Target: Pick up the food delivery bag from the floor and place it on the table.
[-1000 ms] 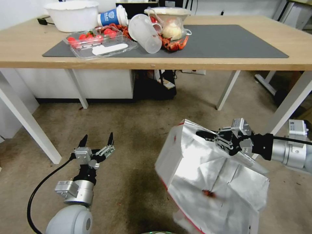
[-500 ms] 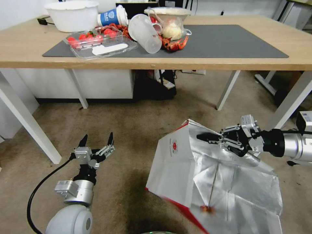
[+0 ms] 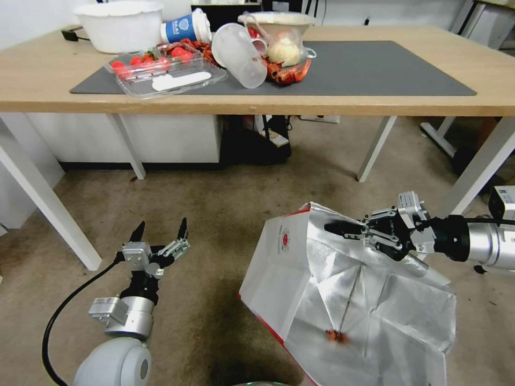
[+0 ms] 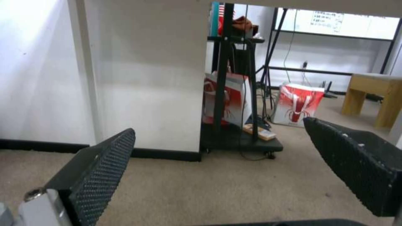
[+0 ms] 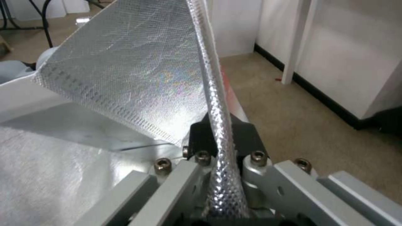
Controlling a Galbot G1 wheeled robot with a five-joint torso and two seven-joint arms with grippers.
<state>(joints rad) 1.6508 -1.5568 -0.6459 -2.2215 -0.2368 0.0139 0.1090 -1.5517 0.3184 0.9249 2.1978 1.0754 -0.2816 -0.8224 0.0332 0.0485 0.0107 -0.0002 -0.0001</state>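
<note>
The food delivery bag (image 3: 343,305) hangs tilted over the floor (image 3: 214,214) at the lower right. Its white side with a small red logo faces left and its crinkly silver foil faces me. Its bottom runs out of view. My right gripper (image 3: 337,227) is shut on the bag's top edge. The right wrist view shows the foil rim (image 5: 215,103) pinched between the fingers of the right gripper (image 5: 220,133). My left gripper (image 3: 160,231) stands open and empty above the carpet at the lower left, well apart from the bag. The left gripper (image 4: 222,157) looks under the table (image 3: 375,104).
The dark grey mat (image 3: 375,69) holds a strawberry tub (image 3: 161,72), a tipped clear jug (image 3: 238,53), crayfish, a bowl and a cup on its left half. White table legs (image 3: 48,203) (image 3: 480,169) stand on both sides. A black cart (image 3: 257,142) sits under the table.
The right arm drew back to the right with the bag's edge. The bag swung and turned, so its white logo side now faces left. The left arm has not moved.
</note>
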